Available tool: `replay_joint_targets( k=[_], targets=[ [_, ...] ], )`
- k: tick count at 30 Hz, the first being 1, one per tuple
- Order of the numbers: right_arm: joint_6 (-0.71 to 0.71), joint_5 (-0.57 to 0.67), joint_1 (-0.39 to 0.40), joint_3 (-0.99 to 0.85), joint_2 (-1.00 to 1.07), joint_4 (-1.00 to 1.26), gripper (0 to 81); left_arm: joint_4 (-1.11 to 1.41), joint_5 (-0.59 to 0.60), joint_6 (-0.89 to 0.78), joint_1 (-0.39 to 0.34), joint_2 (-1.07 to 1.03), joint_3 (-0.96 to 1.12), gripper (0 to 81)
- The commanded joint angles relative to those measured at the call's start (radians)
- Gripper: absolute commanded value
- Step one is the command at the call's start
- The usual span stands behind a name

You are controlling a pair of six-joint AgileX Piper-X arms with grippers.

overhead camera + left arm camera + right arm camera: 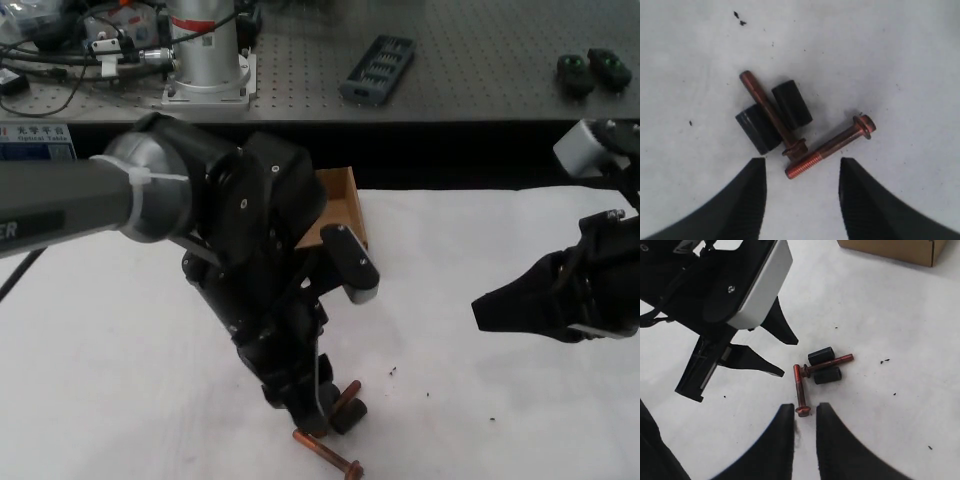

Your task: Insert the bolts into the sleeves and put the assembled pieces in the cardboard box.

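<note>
Bolts (771,114) lie on the white surface (480,420) just ahead of the left jaws, which stand wide open. One rests between two black sleeves (758,128), touching both. The second bolt (832,146) points its threaded end at the gap between those jaws. The right jaws, parted by a narrow gap, hang well apart from the pieces. The cardboard box (340,205) sits beyond the left jaws.
</note>
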State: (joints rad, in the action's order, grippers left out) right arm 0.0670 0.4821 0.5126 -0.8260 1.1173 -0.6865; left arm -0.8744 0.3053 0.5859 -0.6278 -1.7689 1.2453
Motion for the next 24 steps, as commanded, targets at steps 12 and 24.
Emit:
replay_joint_targets(
  k=[12,24],
  targets=[
    [-0.017,-0.002,0.002,-0.010,-0.009,-0.049,13.2,0.136,-0.097,-0.092,-0.003,-0.004,0.002,29.8],
    [-0.017,-0.002,0.002,-0.010,-0.009,-0.050,13.2,0.136,-0.144,-0.267,-0.003,-0.072,0.002,29.8]
  ],
)
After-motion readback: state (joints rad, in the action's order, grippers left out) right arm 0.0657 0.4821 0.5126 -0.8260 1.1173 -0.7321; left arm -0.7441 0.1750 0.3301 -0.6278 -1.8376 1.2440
